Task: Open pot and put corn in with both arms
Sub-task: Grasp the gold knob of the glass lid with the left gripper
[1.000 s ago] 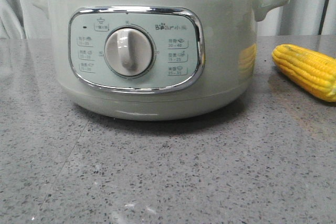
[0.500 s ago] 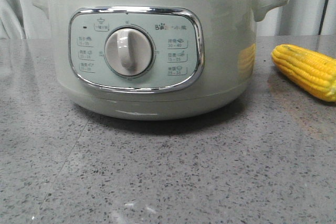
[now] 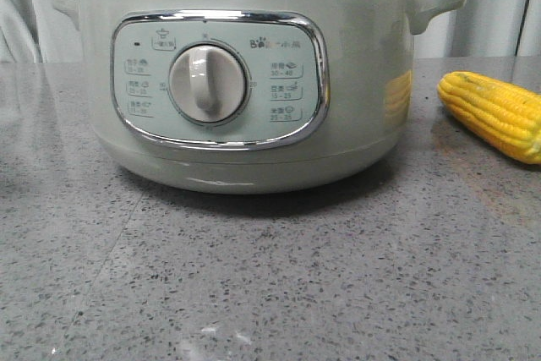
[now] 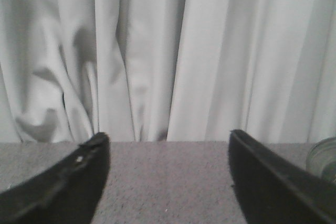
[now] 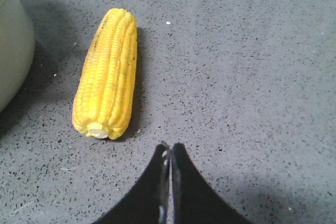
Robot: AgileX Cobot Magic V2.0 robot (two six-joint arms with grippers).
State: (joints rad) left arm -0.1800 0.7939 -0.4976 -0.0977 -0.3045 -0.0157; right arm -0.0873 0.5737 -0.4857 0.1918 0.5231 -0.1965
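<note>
Grey table [image 3: 270,293]: one pot [image 3: 363,82], one corn [image 3: 499,112]

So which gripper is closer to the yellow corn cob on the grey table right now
The right. The right gripper, shut, hovers just off the yellow corn cob, which its camera shows close by. The left gripper, open, faces white curtains; no corn appears there.

pot [image 3: 245,82] on table [image 3: 270,276], corn [image 3: 499,113] lying to its right, apart

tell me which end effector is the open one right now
The left end effector: its fingers stand wide apart with bare table between them. The right end effector is pressed shut, holding nothing, near the corn.
</note>
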